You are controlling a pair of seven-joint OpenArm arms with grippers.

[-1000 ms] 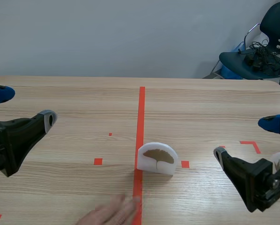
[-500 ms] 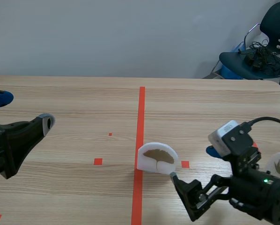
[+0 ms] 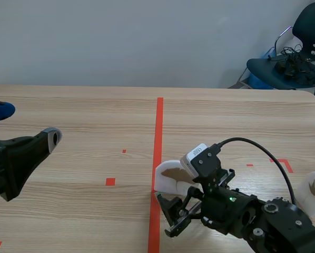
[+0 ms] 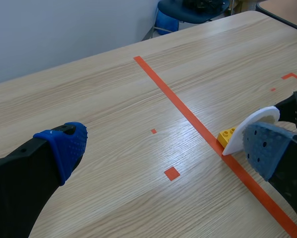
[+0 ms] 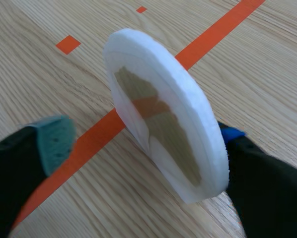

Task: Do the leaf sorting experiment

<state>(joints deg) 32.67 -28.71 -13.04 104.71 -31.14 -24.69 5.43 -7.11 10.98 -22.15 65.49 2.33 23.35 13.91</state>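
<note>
A white disc with a brown fan-shaped leaf on its face (image 3: 168, 176) stands on edge just right of the orange centre line. In the right wrist view this disc (image 5: 158, 129) is between my right gripper's (image 5: 143, 141) open fingers; the grey-green pad (image 5: 51, 139) is well clear of it and the blue pad (image 5: 232, 134) is close behind it. My right arm comes in from the right to the table's middle, with the gripper (image 3: 179, 194) low at the disc. Far to the left my left gripper (image 3: 23, 124) hangs open with nothing in it. The left wrist view shows the disc (image 4: 253, 126) edge-on.
A second white disc with a small dark leaf (image 3: 314, 190) stands near the table's right edge. A yellow brick (image 4: 228, 135) sits at the foot of the first disc. A dark chair with cables (image 3: 297, 52) stands beyond the table's far right corner.
My right arm has swung from the right edge to the centre and set its open fingers around the leaf disc. A person's hand at the near edge has gone. The left arm kept still.
</note>
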